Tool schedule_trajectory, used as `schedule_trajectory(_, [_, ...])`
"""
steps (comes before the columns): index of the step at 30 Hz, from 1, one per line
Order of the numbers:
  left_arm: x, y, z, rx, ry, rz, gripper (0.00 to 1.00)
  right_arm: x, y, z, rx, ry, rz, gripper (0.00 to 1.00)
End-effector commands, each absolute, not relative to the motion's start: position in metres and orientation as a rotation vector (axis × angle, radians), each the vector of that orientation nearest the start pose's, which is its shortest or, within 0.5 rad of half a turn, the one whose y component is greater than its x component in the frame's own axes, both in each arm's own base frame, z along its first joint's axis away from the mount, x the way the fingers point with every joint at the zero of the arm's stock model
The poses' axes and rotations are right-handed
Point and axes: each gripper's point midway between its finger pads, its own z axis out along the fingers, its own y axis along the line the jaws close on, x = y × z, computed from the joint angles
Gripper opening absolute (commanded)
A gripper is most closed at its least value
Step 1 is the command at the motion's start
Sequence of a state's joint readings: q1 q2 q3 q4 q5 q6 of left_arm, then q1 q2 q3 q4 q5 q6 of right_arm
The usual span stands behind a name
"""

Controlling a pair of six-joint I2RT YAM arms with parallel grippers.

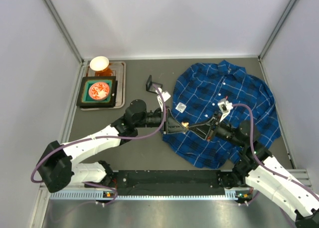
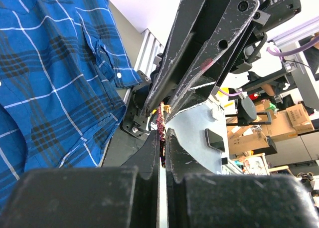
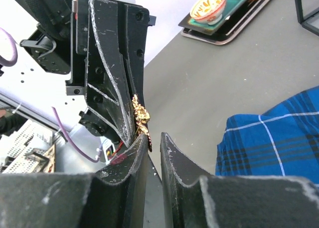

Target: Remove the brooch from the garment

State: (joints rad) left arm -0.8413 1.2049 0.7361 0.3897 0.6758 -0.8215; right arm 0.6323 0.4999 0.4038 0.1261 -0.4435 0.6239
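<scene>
Over the near-left edge of the garment [image 1: 224,96], my two claws meet tip to tip, the left reaching in from the left and the right from the right. My left claw [image 2: 162,138] is pressed together on the brooch [image 3: 140,115], which sits pinched at its very tips with reddish and gold showing between the fingers. Its long axis runs along those fingers, not across them. My right claw [image 3: 154,138] has its fingers a narrow gap apart with nothing between them; the brooch lies just beyond the tip of its left finger, touching it or nearly so — I cannot tell which.

No cloth shows around the brooch in either wrist view, so I judge it free of the shirt. The left claw has it, and the right is about to close on it and take it before the left opens.

Well apart, at the far left of the table, a tray [image 1: 121,83] holds a white bowl [image 1: 98,63] and a patterned bowl [image 1: 99,91]. I see nothing in either.
</scene>
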Motion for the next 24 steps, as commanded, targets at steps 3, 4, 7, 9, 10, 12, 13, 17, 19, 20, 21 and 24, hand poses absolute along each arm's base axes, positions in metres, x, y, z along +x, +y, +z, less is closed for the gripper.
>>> schedule_trajectory(3, [0.129, -0.355, 0.300, 0.699, 1.686, -1.809, 0.00, 0.149, 0.241, 0.257, -0.413, 1.607, 1.390, 0.14])
schedule_trajectory(4, [0.129, -0.355, 0.300, 0.699, 1.686, -1.809, 0.00, 0.146, 0.242, 0.259, -0.429, 1.592, 1.405, 0.13])
schedule_trajectory(7, [0.129, -0.355, 0.301, 0.704, 1.681, -1.810, 0.00, 0.145, 0.243, 0.258, -0.435, 1.591, 1.420, 0.06])
schedule_trajectory(9, [0.129, -0.356, 0.300, 0.707, 1.685, -1.811, 0.00, 0.144, 0.245, 0.258, -0.444, 1.588, 1.429, 0.00])
schedule_trajectory(10, [0.129, -0.356, 0.301, 0.713, 1.684, -1.813, 0.00, 0.142, 0.245, 0.258, -0.456, 1.584, 1.440, 0.00])
schedule_trajectory(12, [0.130, -0.357, 0.300, 0.716, 1.699, -1.813, 0.00, 0.141, 0.246, 0.259, -0.469, 1.577, 1.443, 0.00])
schedule_trajectory(13, [0.130, -0.357, 0.299, 0.721, 1.706, -1.810, 0.00, 0.141, 0.247, 0.258, -0.477, 1.578, 1.441, 0.00])
schedule_trajectory(17, [0.129, -0.357, 0.294, 0.744, 1.752, -1.794, 0.00, 0.140, 0.246, 0.256, -0.509, 1.581, 1.416, 0.00])
schedule_trajectory(19, [0.130, -0.355, 0.295, 0.756, 1.751, -1.781, 0.02, 0.140, 0.246, 0.254, -0.523, 1.582, 1.407, 0.00])
schedule_trajectory(20, [0.130, -0.355, 0.293, 0.757, 1.758, -1.775, 0.03, 0.139, 0.246, 0.255, -0.530, 1.578, 1.406, 0.00])
schedule_trajectory(21, [0.130, -0.355, 0.293, 0.759, 1.759, -1.769, 0.04, 0.139, 0.246, 0.255, -0.533, 1.580, 1.401, 0.00])
schedule_trajectory(24, [0.130, -0.355, 0.294, 0.760, 1.763, -1.770, 0.08, 0.138, 0.246, 0.256, -0.549, 1.576, 1.403, 0.00])
